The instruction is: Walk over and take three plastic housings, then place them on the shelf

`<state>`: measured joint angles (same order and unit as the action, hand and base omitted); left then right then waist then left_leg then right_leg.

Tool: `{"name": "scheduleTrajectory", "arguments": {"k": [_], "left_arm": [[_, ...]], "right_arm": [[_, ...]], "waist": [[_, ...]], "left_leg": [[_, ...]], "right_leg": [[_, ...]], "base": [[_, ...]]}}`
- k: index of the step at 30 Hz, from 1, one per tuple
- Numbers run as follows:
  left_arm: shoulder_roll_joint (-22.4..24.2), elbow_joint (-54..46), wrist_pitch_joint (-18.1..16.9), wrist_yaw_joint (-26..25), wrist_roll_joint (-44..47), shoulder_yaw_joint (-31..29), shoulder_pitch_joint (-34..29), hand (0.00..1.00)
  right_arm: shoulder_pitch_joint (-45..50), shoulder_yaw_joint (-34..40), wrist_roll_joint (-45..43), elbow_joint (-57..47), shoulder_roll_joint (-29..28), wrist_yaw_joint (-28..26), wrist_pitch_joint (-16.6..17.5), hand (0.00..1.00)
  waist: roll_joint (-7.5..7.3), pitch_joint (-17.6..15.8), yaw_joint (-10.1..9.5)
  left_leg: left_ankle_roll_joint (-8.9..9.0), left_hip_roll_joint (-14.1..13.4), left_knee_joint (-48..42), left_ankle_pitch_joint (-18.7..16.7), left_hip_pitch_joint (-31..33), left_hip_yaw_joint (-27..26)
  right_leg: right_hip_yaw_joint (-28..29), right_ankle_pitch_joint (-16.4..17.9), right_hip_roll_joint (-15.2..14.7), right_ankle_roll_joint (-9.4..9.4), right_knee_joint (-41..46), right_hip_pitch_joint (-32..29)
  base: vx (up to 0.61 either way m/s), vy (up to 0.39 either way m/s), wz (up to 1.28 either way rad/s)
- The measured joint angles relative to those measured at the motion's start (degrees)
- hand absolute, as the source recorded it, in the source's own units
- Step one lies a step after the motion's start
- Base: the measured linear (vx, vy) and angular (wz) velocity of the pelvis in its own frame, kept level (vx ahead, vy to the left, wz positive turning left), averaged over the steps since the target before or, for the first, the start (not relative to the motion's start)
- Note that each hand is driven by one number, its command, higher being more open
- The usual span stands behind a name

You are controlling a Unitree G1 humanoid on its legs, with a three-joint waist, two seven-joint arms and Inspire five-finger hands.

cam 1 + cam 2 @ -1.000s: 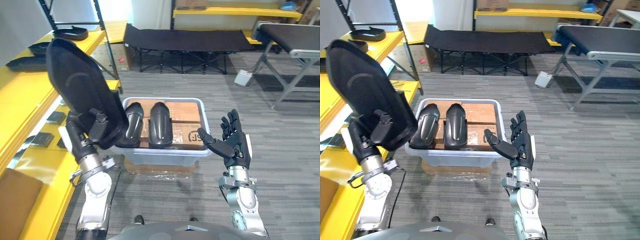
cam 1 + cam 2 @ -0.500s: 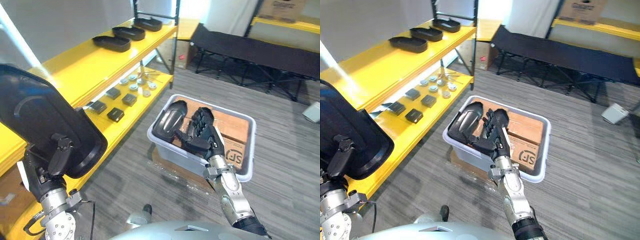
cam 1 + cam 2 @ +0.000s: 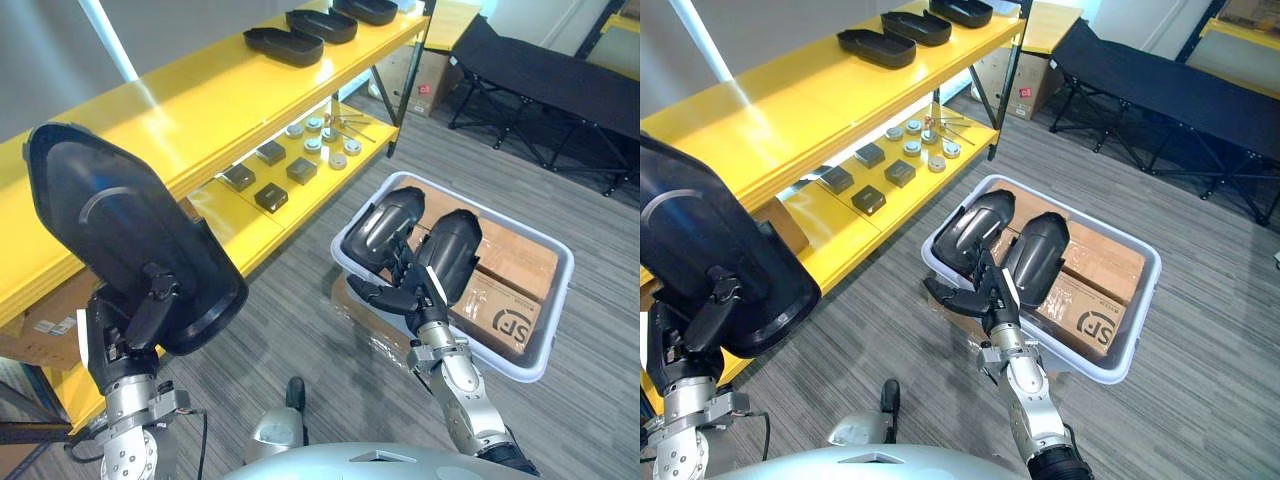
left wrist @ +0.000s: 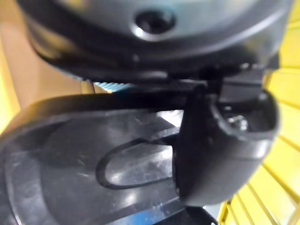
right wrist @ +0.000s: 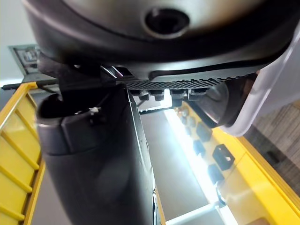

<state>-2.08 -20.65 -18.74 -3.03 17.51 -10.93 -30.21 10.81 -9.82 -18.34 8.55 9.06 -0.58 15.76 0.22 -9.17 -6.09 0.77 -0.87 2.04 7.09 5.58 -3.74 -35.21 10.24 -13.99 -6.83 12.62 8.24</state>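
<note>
The left hand (image 3: 135, 325) is curled round the lower end of a large black plastic housing (image 3: 120, 230) and holds it upright, raised beside the yellow shelf (image 3: 200, 110). Two more housings (image 3: 385, 225) (image 3: 450, 250) lean side by side on cardboard boxes (image 3: 510, 290) in the pale bin (image 3: 548, 322) on the floor. The right hand (image 3: 418, 298) is spread wide with straight fingers and holds nothing; it hangs at the bin's near rim, just in front of those two housings, and whether it touches them cannot be told.

Three black housings (image 3: 283, 45) lie in a row on the shelf's top board, with small parts (image 3: 270, 197) on the board below.

The left wrist view shows the thumb (image 4: 220, 140) pressed over a recessed oval in the held housing's shell. The right wrist view shows the fingertips level with the bin's rim (image 5: 267, 93).
</note>
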Motion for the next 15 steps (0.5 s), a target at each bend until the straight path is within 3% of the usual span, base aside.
{"name": "scheduleTrajectory", "arguments": {"k": [2, 4, 6, 7, 14, 15], "left_arm": [[-1.89, 0.92, 0.00, 2.50, 0.13, 2.62, 3.25, 0.00], [-4.52, 1.21, -0.03, 4.37, 0.15, 3.97, 5.91, 0.00], [-4.97, 1.91, -0.04, 4.43, 0.21, 3.80, 6.50, 0.00], [-4.68, 3.24, -0.03, 3.93, 0.46, 3.32, 6.74, 0.00], [-4.48, 4.29, 0.00, 1.88, 0.26, 4.90, 5.00, 0.00], [-4.46, 4.28, -0.01, 1.65, 0.16, 5.45, 5.10, 0.00]], "right_arm": [[2.92, 2.30, 0.01, -0.39, 0.07, 0.48, 0.27, 1.00], [4.69, 4.43, -0.10, -0.61, -0.09, 0.52, 0.64, 1.00], [5.43, 5.09, -0.13, -1.04, -0.41, 0.04, 1.38, 1.00], [5.85, 5.28, -0.14, -2.60, -0.35, -0.85, 2.12, 1.00], [0.19, 4.98, -0.03, -3.64, 0.15, -1.66, 2.85, 1.00], [-0.60, 5.02, -0.04, -3.66, 0.36, -1.66, 2.85, 1.00]], "waist": [[0.31, -0.26, 1.74], [0.31, -0.27, 1.95], [0.48, -0.39, 2.24], [-0.75, -0.04, 1.98], [0.58, -1.10, 0.34], [0.56, -1.10, 0.39]], "left_leg": [[-0.44, 1.38, -0.10, 0.31, -0.04, 4.81], [-0.73, 1.44, 0.61, 1.10, -0.20, 9.07], [-0.90, 2.04, 1.61, 1.87, -0.16, 10.61], [-0.91, 3.14, 2.36, 2.81, 0.13, 11.04], [0.78, 2.12, 2.36, 4.55, 2.16, 10.57], [0.75, 2.13, 2.51, 4.59, 2.35, 10.52]], "right_leg": [[10.61, -0.16, -0.13, 0.45, 6.86, -1.20], [18.91, -0.16, 0.47, 1.41, 16.23, -5.36], [20.48, 2.37, 1.27, 3.48, 14.80, -4.97], [19.90, 3.43, 1.29, 3.20, 10.24, -2.66], [17.92, 4.16, 3.18, 1.38, 0.64, -0.15], [17.55, 4.78, 3.22, 0.31, -0.50, 0.21]], "base": [[0.05, 0.006, 1.51], [0.10, -0.052, 1.19], [0.09, -0.130, 0.63], [0.08, -0.117, 0.41], [-0.01, -0.089, 0.00], [-0.09, -0.072, -0.05]]}}
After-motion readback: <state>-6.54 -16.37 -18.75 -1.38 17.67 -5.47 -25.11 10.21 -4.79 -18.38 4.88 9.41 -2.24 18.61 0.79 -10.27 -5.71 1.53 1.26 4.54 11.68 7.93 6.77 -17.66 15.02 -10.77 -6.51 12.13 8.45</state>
